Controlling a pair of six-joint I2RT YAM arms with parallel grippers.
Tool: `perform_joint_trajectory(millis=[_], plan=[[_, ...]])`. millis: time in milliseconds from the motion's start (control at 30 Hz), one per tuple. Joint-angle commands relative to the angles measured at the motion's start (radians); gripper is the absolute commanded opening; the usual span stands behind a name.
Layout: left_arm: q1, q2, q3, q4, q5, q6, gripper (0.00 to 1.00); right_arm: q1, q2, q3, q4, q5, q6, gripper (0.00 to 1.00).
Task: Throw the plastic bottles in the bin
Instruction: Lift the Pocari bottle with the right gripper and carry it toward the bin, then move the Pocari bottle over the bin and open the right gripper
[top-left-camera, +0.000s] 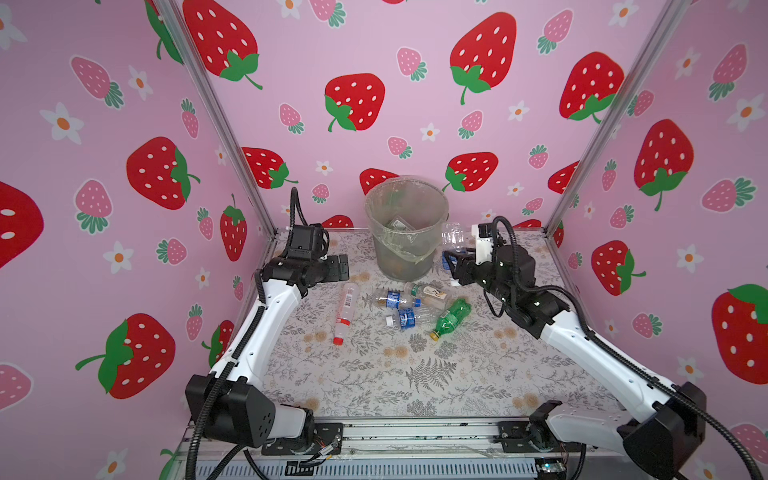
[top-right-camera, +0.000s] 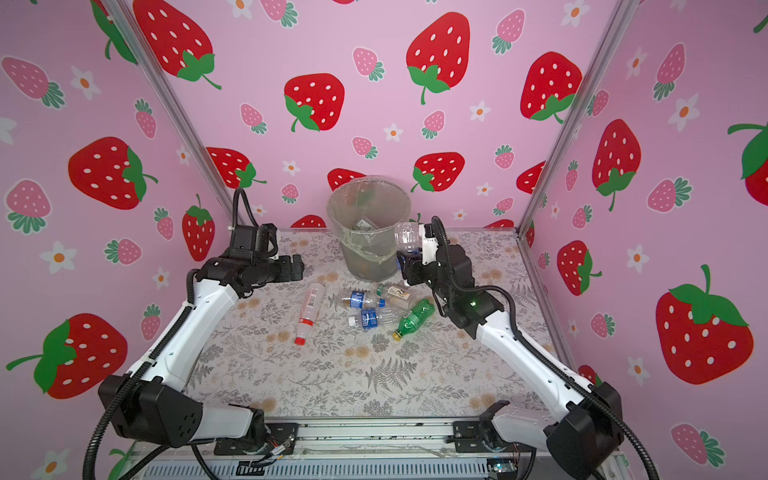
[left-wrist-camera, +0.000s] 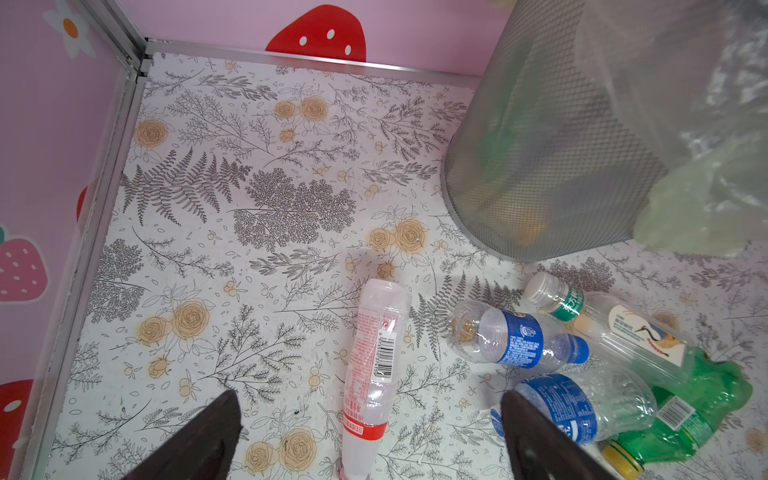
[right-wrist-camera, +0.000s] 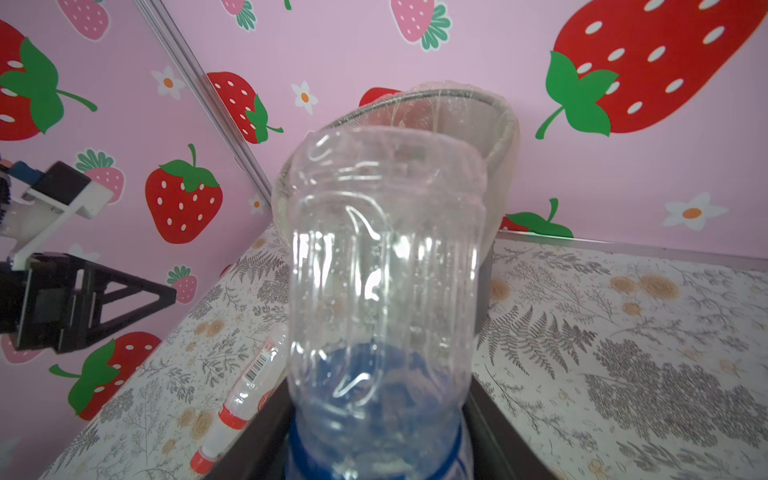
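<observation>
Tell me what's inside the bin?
A clear bag lines the bin; one clear bottle lies on top. Green and orange shapes show lower down, too covered to identify.

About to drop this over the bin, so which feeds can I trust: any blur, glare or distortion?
Right wrist view: the clear bottle fills the middle, close and soft, hiding most of the bin, only its rim showing. Left wrist view: sharp on the red-label bottle, the bin's bag blurred. Both top views: even light, no harsh glare, corner posts splayed by the wide lens.
</observation>
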Motion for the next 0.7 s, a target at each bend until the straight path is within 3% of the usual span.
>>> perform_joint_trajectory(millis=[0,133,200,233,333,500,667], plan=[[0.005,-0.001,0.04,-0.02,0.025,-0.007,0.99,0.004,0.099,0.149,0.124,0.005,-0.056,0.58],[0.022,-0.001,0.029,-0.001,0.056,-0.02,0.99,0.003,0.387,0.503,0.082,0.005,-0.1,0.61],[0.034,0.001,0.031,-0.006,0.044,-0.018,0.99,0.003,0.535,0.718,0.002,0.012,-0.11,0.77],[0.039,0.001,0.031,-0.006,0.038,-0.019,0.99,0.002,0.603,0.81,-0.04,0.02,-0.114,0.99],[0.052,-0.001,0.029,-0.006,0.032,-0.019,0.99,-0.002,0.698,0.971,-0.137,0.008,-0.093,0.99],[0.057,-0.007,0.029,-0.003,0.037,-0.018,0.99,-0.001,0.588,0.821,-0.079,0.007,-0.082,0.99],[0.059,-0.005,0.028,-0.004,0.044,-0.022,0.99,-0.002,0.372,0.532,0.017,0.025,-0.097,0.99]])
